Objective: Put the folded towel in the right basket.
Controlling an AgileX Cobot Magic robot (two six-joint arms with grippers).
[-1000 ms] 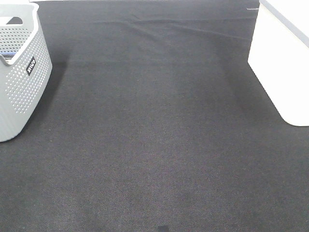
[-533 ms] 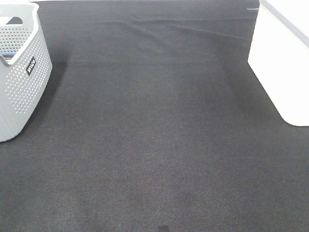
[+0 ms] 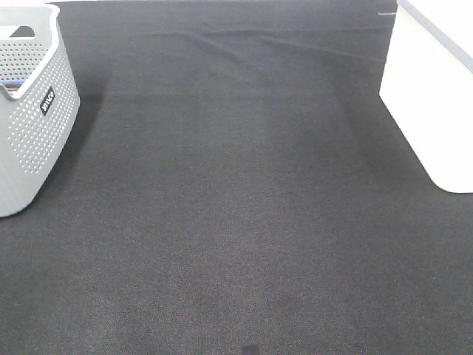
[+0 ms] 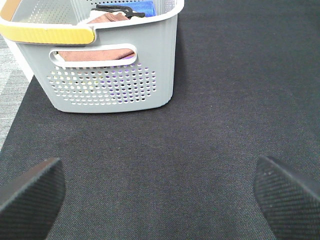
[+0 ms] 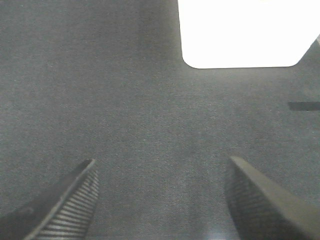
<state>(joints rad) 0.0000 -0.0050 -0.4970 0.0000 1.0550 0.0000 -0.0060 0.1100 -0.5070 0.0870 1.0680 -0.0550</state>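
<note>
Currently both grippers are over bare dark cloth, neither holding anything.

Left gripper: jaws spread wide, only the two black textured fingertips show at the frame corners, nothing between them but cloth. Ahead of the open jaws, well apart from the tips, sits the grey perforated basket with a yellow rim section. Through its handle slot and over the rim I can see a reddish-brown towel, folded flat, plus something blue and a black object lying on top deeper inside. That black item is too small to identify. Same basket shows in the high view at the left edge, standing on the cloth, with a small dark label on its side.

Right gripper: jaws also wide apart, ribbed pads visible low in the frame, empty gap between them, only cloth under it. Ahead of the jaws and off toward one fingertip is the white basket, overexposed, so I can't tell what's inside. In the high view it's the white container at the right edge, interior not visible there either.

Neither arm appears in the high view. No towel lies on the cloth between the baskets; the only towel I can see is in the grey basket.
</note>
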